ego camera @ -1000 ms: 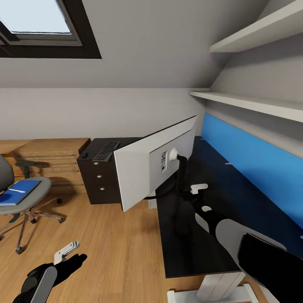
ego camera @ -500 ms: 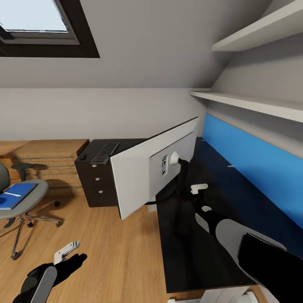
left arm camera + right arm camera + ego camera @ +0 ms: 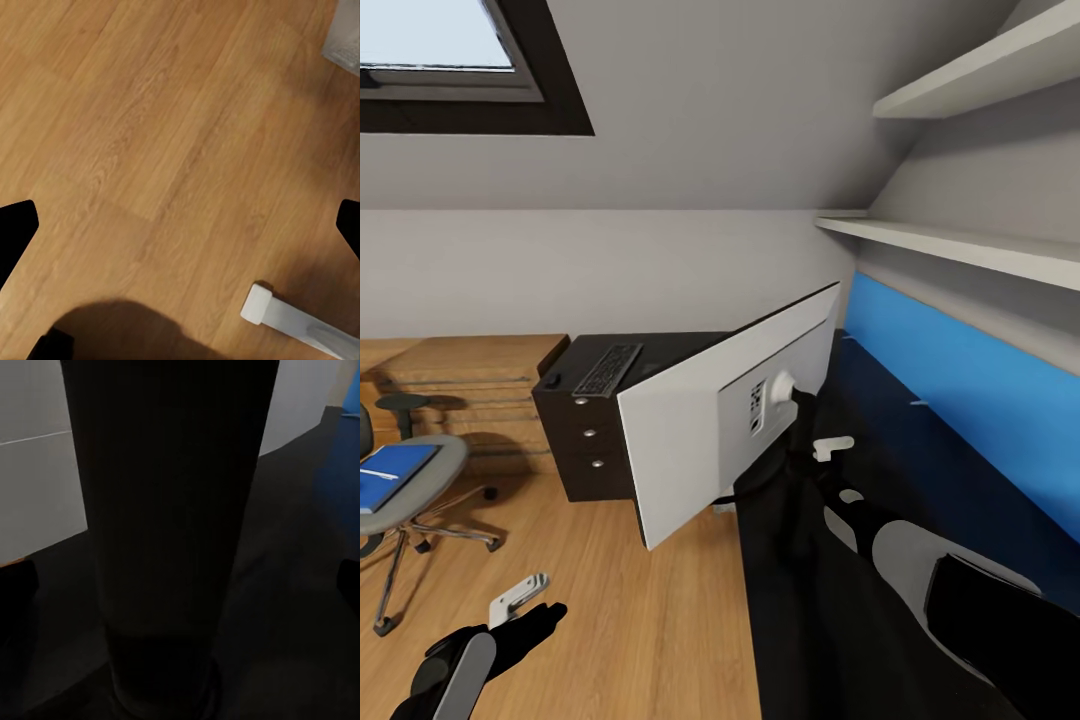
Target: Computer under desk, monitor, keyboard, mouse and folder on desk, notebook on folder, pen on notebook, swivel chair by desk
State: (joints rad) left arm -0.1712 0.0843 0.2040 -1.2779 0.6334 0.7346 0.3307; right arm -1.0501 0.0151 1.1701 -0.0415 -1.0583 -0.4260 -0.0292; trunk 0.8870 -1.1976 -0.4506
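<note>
Two arms frame this bedroom scene: the right gripper (image 3: 800, 452) reaches to the thin black stand of the monitor (image 3: 730, 415), which tilts with its pale back toward the camera above the black desk (image 3: 810, 590); whether the jaws are clenched on the stand cannot be told. The left gripper (image 3: 518, 597) hangs released over the wooden floor (image 3: 165, 135) at 7 o'clock. The keyboard (image 3: 608, 369) lies on the separate black drawer cabinet at 11 o'clock from the monitor, the mouse (image 3: 552, 380) just beside it. At 9 o'clock the swivel chair (image 3: 410, 480) carries the blue folder (image 3: 395, 467).
</note>
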